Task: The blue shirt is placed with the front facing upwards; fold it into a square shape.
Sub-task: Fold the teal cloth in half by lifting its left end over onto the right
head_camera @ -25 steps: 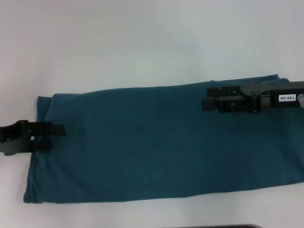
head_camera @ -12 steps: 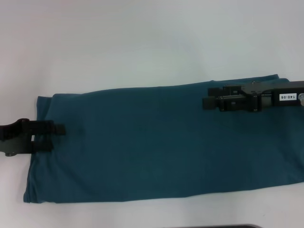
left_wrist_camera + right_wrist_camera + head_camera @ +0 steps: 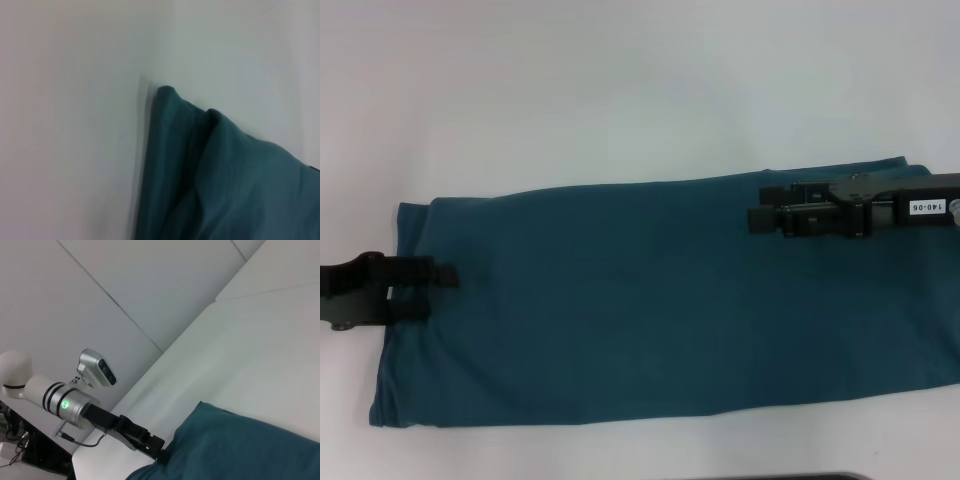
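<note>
Over the last second the left gripper point(image 3: 440, 283) has lowered slightly over the shirt's left edge; the right gripper point(image 3: 760, 215) barely shifted.

Head view: the shirt point(image 3: 660, 310) lies folded into a long band across the white table point(image 3: 620, 90), its right end running out of view. Bare table lies beyond its far, near and left edges. The left gripper's fingers point(image 3: 442, 272) lie over the left edge, wide apart; grip unclear. The right gripper hovers over the far right part; I cannot tell its opening.

Left wrist view: a folded, layered shirt corner point(image 3: 220, 175) on the table point(image 3: 65, 125).

Right wrist view: the left gripper point(image 3: 162, 452) meets the shirt's point(image 3: 240, 447) edge.
</note>
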Motion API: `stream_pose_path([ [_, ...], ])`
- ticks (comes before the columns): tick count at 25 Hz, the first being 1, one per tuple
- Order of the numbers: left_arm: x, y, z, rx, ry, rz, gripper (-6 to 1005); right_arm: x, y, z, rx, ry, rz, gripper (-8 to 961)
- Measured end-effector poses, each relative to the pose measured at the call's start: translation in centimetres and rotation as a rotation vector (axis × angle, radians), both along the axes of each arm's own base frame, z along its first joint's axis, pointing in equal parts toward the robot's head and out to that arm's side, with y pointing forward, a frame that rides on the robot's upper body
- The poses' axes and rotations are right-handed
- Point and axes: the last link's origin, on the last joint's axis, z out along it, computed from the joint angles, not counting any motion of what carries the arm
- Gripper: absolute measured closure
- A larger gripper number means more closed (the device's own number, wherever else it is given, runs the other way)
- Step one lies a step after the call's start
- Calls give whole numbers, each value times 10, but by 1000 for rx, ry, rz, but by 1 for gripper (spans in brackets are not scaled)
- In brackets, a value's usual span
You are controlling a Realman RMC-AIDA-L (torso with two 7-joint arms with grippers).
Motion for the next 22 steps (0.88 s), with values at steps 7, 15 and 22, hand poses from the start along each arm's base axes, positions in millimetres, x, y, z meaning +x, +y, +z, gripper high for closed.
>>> stream_pose_path([
  [7,9,-1,12,11,-39,-44,248,0,0,0,-1,0,-3,148],
  [15,10,-1,15,13,-48,-51,248,1,0,0,2,-2,-6,149],
  [22,3,2,20,37,-7,-24,248,1,0,-2,-2,2,-13,150],
])
